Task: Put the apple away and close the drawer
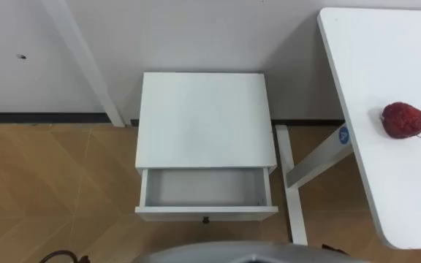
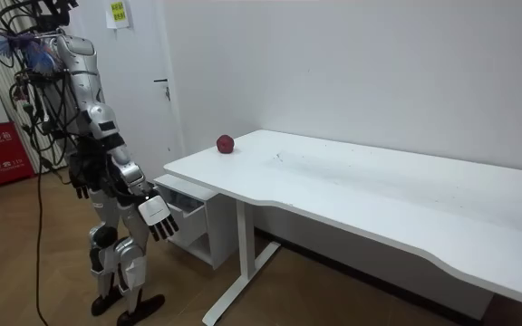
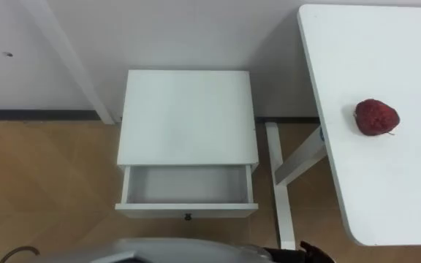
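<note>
A dark red apple [image 1: 404, 120] lies on the white table [image 1: 397, 197] at my right, near its far end, and shows in the room view as the apple [image 2: 225, 144] at the table's corner. Straight ahead stands a small white cabinet [image 1: 205, 120] against the wall. Its top drawer [image 1: 203, 188] is pulled out and holds nothing, with a small dark knob [image 1: 205, 219] on its front. I stand just before the cabinet. My right hand [image 2: 157, 217] hangs at hip height with relaxed fingers, holding nothing. My left hand [image 2: 80, 177] hangs at my far side.
The table's white leg and foot [image 1: 291, 183] stand just right of the cabinet. A white door frame stands in the wall at the left. Wood floor [image 1: 50, 183] spreads left of the cabinet. A door [image 2: 139, 81] is ahead of me to the left.
</note>
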You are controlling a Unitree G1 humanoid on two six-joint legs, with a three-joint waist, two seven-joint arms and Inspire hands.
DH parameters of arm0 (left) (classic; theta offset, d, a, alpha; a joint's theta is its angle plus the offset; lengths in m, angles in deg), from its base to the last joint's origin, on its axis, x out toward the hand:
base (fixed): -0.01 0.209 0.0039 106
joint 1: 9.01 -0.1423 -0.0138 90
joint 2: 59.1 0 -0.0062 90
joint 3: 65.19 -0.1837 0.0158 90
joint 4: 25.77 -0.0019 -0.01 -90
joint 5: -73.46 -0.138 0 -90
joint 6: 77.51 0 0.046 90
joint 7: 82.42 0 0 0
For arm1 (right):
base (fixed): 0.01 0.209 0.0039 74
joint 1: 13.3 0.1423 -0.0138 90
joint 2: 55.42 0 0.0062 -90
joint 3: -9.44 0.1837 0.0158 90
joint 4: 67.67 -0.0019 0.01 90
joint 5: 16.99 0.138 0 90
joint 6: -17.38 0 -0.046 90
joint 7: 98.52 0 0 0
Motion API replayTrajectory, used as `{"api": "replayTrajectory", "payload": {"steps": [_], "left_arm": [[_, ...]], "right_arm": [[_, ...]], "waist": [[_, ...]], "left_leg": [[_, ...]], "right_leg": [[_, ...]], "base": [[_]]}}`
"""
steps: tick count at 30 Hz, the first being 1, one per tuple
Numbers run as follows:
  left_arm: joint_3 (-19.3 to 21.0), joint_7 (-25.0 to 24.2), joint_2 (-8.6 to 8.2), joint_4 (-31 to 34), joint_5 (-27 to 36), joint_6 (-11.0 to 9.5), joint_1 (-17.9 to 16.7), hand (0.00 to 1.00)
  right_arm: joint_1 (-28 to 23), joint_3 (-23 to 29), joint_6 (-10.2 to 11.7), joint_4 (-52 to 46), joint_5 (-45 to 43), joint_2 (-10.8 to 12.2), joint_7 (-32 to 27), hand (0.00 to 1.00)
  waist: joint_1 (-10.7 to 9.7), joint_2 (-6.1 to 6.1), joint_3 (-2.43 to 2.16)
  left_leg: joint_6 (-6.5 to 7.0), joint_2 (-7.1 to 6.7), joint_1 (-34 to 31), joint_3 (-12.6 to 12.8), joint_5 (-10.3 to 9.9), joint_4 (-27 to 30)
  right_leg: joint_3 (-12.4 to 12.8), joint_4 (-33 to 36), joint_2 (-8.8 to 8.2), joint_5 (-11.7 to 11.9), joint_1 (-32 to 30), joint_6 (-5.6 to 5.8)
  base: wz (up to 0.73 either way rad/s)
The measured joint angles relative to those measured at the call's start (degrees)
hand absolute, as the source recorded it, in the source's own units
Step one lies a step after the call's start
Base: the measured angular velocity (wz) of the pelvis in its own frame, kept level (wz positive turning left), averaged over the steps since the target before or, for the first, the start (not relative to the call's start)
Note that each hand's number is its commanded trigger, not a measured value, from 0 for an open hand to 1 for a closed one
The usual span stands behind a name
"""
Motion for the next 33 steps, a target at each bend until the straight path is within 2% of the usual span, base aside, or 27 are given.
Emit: {"api": "replayTrajectory", "payload": {"steps": [9, 12, 14, 15, 17, 19, 20, 22, 27, 31, 33], "left_arm": [[-0.5, 0.3, 0.01, 0.0, 0.5, -0.1, 0.1, 0.00], [0.0, 1.4, -0.15, -0.5, 2.0, -0.8, 0.1, 0.00], [1.9, 1.6, -0.07, -0.6, 2.2, -1.7, -0.2, 0.00], [2.4, 1.8, 0.00, -0.7, 2.4, -1.9, -0.2, 0.00], [4.1, 2.4, 0.09, -0.8, 2.7, -2.3, -0.6, 0.00], [5.7, 2.5, 0.20, -0.8, 2.7, -2.5, -1.0, 0.00], [7.0, 2.5, 0.21, -0.8, 2.7, -2.6, -1.1, 0.00], [7.3, 2.8, 0.40, -0.9, 2.8, -2.7, -1.1, 0.00], [7.3, 3.5, 1.22, -1.3, 2.8, -3.0, -1.0, 0.00], [6.7, 3.5, 2.79, -0.6, 2.8, -3.0, -1.5, 0.00], [6.6, 3.5, 2.79, 0.4, 2.7, -2.9, -1.8, 0.00]], "right_arm": [[0.1, 0.0, -0.1, 0.1, 3.5, 0.3, -1.8, 0.00], [-0.1, 1.9, -0.1, 0.1, 12.3, 1.0, -2.4, 0.00], [0.0, 7.3, -0.1, -0.2, 24.0, 1.2, -2.6, 0.00], [0.0, 8.7, -0.1, -0.2, 27.1, 1.2, -2.7, 0.00], [-0.1, 16.8, -0.2, -1.0, 41.3, 1.2, -4.1, 0.00], [-0.6, 21.9, 0.0, -3.2, 50.1, 1.1, -5.8, 0.00], [-0.6, 25.1, 0.1, -4.1, 55.6, 1.1, -6.7, 0.00], [-0.8, 27.8, 0.8, -5.6, 61.4, 1.0, -8.3, 0.00], [-1.1, 29.3, 1.9, -11.4, 67.7, 1.3, -14.1, 0.00], [-0.8, 29.3, 3.6, -19.7, 72.3, 1.5, -18.7, 0.00], [-0.4, 29.4, 4.3, -22.6, 73.8, 1.5, -21.3, 0.00]], "waist": [[-0.3, 0.13, 0.01], [-0.9, 0.31, 0.10], [-1.9, 0.39, 0.12], [-2.2, 0.41, 0.11], [-3.5, 0.53, 0.15], [-4.2, 0.68, 0.05], [-4.7, 0.28, 0.32], [-4.9, 0.40, 0.14], [-5.1, -0.20, -0.22], [-5.4, -0.74, -0.43], [-5.4, -1.00, -0.39]], "left_leg": [[0.00, 0.01, -0.1, 0.0, 0.0, 0.0], [0.00, -0.01, 0.2, 0.5, 0.0, 0.0], [0.01, -0.04, 0.2, 0.5, 0.0, 0.1], [0.01, -0.04, 0.3, 0.7, 0.0, 0.1], [0.00, -0.01, 0.9, 0.7, 0.0, -0.1], [-0.01, 0.07, 1.5, 0.8, 0.0, -0.6], [-0.02, 0.08, 1.7, 0.9, 0.0, -0.6], [-0.02, 0.13, 1.7, 1.6, 0.0, -0.6], [0.01, 0.13, 1.5, 2.4, 0.0, -0.6], [0.03, 0.15, 1.2, 2.7, 0.0, -0.3], [0.03, 0.23, 1.1, 2.8, 0.0, 0.0]], "right_leg": [[0.0, 0.0, 0.01, 0.0, -0.1, 0.00], [0.1, 0.0, -0.03, 0.0, 0.0, 0.00], [0.2, 0.0, -0.09, 0.0, 0.1, 0.00], [0.3, 0.0, -0.08, 0.0, 0.1, 0.00], [0.2, 0.1, -0.02, 0.0, 0.6, 0.01], [0.6, 0.1, 0.12, 0.0, 1.0, 0.00], [0.7, 0.2, 0.16, 0.0, 1.0, 0.00], [1.0, 0.3, 0.20, 0.0, 0.8, 0.00], [1.9, 1.4, 0.18, 0.0, -0.1, 0.00], [1.9, 1.6, 0.35, 0.0, -0.4, 0.00], [1.8, 2.0, 0.30, 0.0, -0.5, 0.00]], "base": [[0.00], [-0.01], [0.00], [0.00], [0.00], [-0.08], [-0.09], [-0.14], [-0.11], [0.00], [0.00]]}}
